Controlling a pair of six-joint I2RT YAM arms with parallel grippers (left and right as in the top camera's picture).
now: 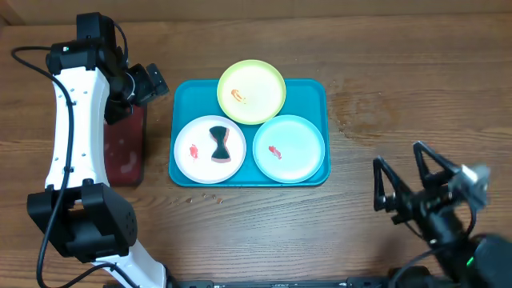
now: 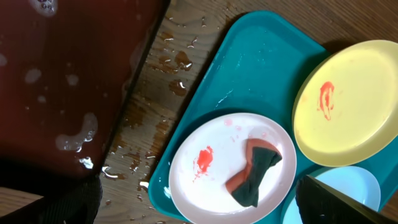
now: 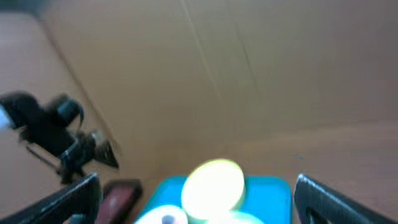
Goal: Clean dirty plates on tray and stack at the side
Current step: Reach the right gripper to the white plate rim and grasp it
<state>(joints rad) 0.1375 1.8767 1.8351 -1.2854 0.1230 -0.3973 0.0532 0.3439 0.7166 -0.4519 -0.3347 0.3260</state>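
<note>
The turquoise tray (image 1: 186, 94) holds three plates. The white plate (image 1: 194, 157) at front left has a red smear and a dark green and red sponge (image 1: 218, 144) lying on it. The yellow-green plate (image 1: 264, 80) at the back and the pale mint plate (image 1: 300, 148) at front right each carry a red smear. My left gripper (image 1: 148, 84) is open and empty, above the gap between the dark red tray and the turquoise tray. My right gripper (image 1: 404, 184) is open and empty, right of the tray. The left wrist view shows the white plate (image 2: 211, 186), sponge (image 2: 255, 171) and yellow-green plate (image 2: 354, 106).
A dark red tray (image 1: 124, 148) with water drops lies left of the turquoise tray, under the left arm. Water drops speckle the wood (image 2: 155, 68) between the two trays. Bare wooden table stretches right of the tray.
</note>
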